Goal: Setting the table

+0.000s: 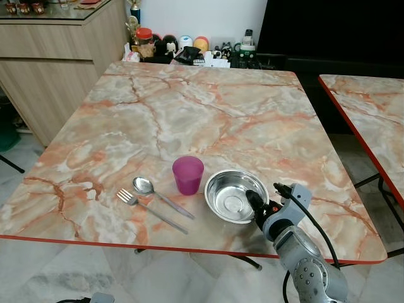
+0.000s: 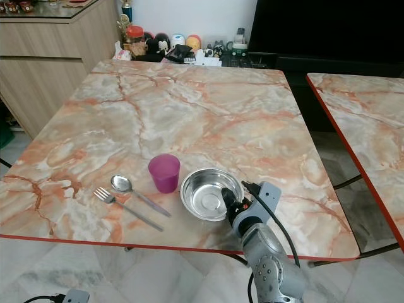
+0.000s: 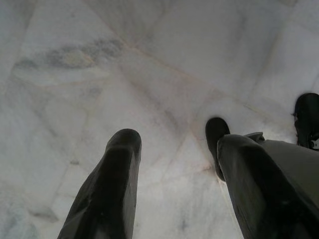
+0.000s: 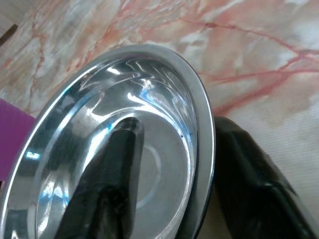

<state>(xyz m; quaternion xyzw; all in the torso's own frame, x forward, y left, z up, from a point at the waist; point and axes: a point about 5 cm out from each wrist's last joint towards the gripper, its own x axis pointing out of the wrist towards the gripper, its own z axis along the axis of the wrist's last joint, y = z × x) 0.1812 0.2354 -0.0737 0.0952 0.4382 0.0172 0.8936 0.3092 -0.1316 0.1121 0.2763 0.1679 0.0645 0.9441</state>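
Steel catches my eye first: the shiny bowl [image 1: 236, 196] sits low and right of centre in the left eye view, near the front edge of the marble-patterned table [image 1: 189, 107]. My right gripper [image 1: 257, 208] straddles the bowl's near-right rim; in the right wrist view one finger [image 4: 107, 189] lies inside the bowl and the other outside against the wall, so the jaws are open around the rim. Just left of the bowl stands a purple cup [image 1: 188, 174], then a spoon [image 1: 159, 195] and a fork [image 1: 149, 209] lying side by side. My left gripper [image 3: 172, 189] hangs over the pale tiled floor [image 3: 99, 64], fingers parted and holding nothing.
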